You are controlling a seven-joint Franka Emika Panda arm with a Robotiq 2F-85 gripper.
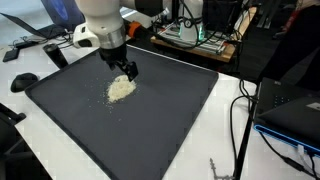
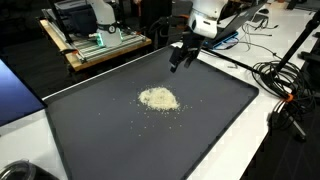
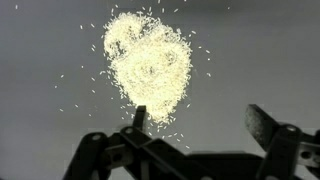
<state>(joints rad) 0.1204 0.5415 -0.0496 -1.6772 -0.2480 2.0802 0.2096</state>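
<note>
Looking at the gripper (image 3: 198, 114), how do its fingers (image 3: 262, 122) stand?

Spread wide in the wrist view, with nothing between them. One tip sits at 6 o'clock of the pile (image 3: 148, 65), over its lower fringe. The other is off at 4 o'clock, over bare mat (image 3: 265, 50).

Any writing to read?

Too small to tell, on the arm (image 1: 100, 18) or on the rack (image 2: 95, 45).

And the arm's pose?

White, it hangs in from the top edge in both exterior views. In an exterior view the black gripper (image 1: 128, 70) tilts down toward 5 o'clock, its tips just at 1 o'clock of the pile (image 1: 120, 88). In an exterior view the gripper (image 2: 178, 60) leans toward 7 o'clock, again at 1 o'clock of the pile (image 2: 158, 98). The tips are well clear of the grains.

Where does the pile lie?

It is a pale heap of grains near the middle of the dark mat, with loose grains scattered around it. The mat lies on a white table (image 1: 228, 122). The wooden rack stands past the mat's far edge, and cables (image 2: 275, 75) trail on the table at 3 o'clock.
</note>
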